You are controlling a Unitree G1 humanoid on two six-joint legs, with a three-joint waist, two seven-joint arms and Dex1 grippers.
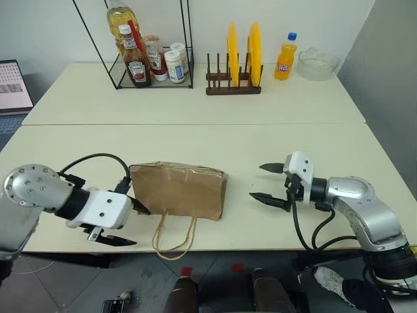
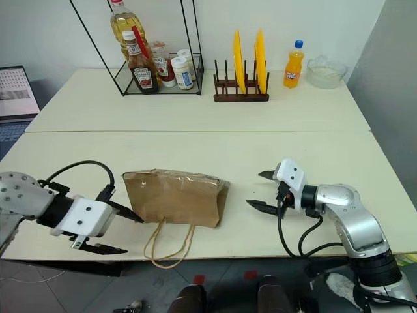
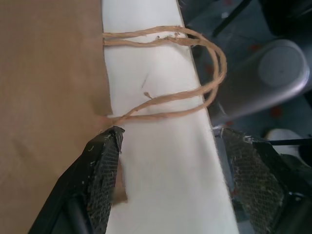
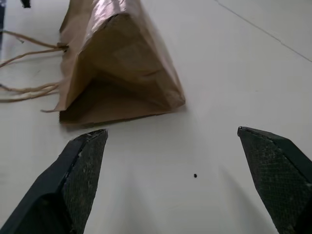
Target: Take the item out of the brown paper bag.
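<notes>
Both grippers stand spread and hold nothing. Left gripper (image 1: 124,225) sits at the bag's (image 1: 179,190) near-left corner, one finger (image 3: 105,165) touching its edge. Creased brown paper, the bag lies flat between the grippers, its cord handles (image 1: 174,236) looping over the table (image 1: 260,140) edge. Right gripper (image 1: 266,184) faces its right side, apart.

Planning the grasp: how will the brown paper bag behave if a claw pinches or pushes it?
The brown paper bag looks thin and creased, so it probably crumples rather than resists. Lying flat, it likely slides instead of tipping. Its cord handles look floppy and overhang the table edge.
</notes>
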